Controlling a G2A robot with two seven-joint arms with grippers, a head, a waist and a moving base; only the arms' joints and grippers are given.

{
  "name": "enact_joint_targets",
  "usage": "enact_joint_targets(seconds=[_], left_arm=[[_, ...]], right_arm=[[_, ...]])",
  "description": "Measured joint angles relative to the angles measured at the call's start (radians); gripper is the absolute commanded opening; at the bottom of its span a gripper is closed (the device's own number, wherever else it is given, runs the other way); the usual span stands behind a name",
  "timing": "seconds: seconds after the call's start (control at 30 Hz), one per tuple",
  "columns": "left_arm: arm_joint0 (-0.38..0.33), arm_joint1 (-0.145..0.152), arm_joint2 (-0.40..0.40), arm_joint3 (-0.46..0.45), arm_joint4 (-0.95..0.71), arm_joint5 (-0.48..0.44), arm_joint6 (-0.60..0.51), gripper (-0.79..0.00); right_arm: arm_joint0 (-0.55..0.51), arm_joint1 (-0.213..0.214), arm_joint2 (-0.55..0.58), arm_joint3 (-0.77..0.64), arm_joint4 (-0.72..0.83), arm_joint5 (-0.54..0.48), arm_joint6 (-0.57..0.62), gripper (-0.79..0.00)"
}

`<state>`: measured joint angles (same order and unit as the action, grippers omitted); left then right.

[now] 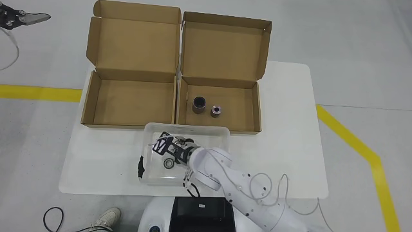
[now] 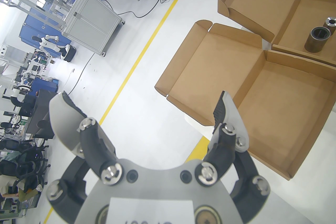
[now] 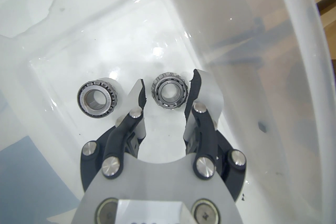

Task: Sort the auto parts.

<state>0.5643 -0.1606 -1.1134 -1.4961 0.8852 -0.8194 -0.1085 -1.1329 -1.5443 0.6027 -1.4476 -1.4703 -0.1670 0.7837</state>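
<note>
Bearing (image 3: 169, 92) flat on the floor of the clear bin (image 3: 288, 51), bore up, sitting right between the fingers of the right gripper (image 3: 168, 78). Claw spread to either side of it, pads (image 3: 141, 96) close up against the rollers, a sliver of gap on one flank, nothing pinched. Second bearing (image 3: 97, 99) just beside, outside the claw, bore up as well, apart from the first.

Up in the top view: bin on the near part of the white table (image 1: 290, 135), right in front of two cardboard boxes side by side, roughly at the seam between them. Both boxes open, lids folded back and away. Left box (image 1: 129, 103) touching the right box (image 1: 241, 113) along one wall. Inside the right box, a dark sleeve (image 1: 199, 105) standing upright, with a small metal part (image 1: 217, 109) just beside it, toward the right.

Left gripper (image 2: 144, 101) well away from all that, out over the grey floor beyond the far left corner of the table, past the left box's lid. Fingers wide apart. Yellow floor line (image 2: 136, 62) below it.
</note>
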Motion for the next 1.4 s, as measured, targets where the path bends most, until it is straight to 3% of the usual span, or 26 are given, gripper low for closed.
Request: enact_joint_targets(seconds=[0.07, 0.1, 0.5, 1.07, 1.4], left_arm=[[0.000, 0.000, 0.000, 0.000, 0.000, 0.000, 0.000, 0.000], [0.000, 0.000, 0.000, 0.000, 0.000, 0.000, 0.000, 0.000], [0.000, 0.000, 0.000, 0.000, 0.000, 0.000, 0.000, 0.000], [0.000, 0.000, 0.000, 0.000, 0.000, 0.000, 0.000, 0.000], [0.000, 0.000, 0.000, 0.000, 0.000, 0.000, 0.000, 0.000]], right_arm=[[0.001, -0.002, -0.003, 0.001, -0.009, 0.005, 0.003, -0.776], [0.001, -0.003, -0.003, 0.001, -0.012, 0.008, 0.004, -0.785], [-0.033, 0.002, 0.024, -0.064, -0.031, 0.006, -0.026, -0.785], [-0.103, 0.047, 0.158, -0.137, 0.234, -0.326, -0.301, -0.785], [-0.078, 0.070, 0.243, -0.316, 0.302, -0.427, -0.341, -0.785]])
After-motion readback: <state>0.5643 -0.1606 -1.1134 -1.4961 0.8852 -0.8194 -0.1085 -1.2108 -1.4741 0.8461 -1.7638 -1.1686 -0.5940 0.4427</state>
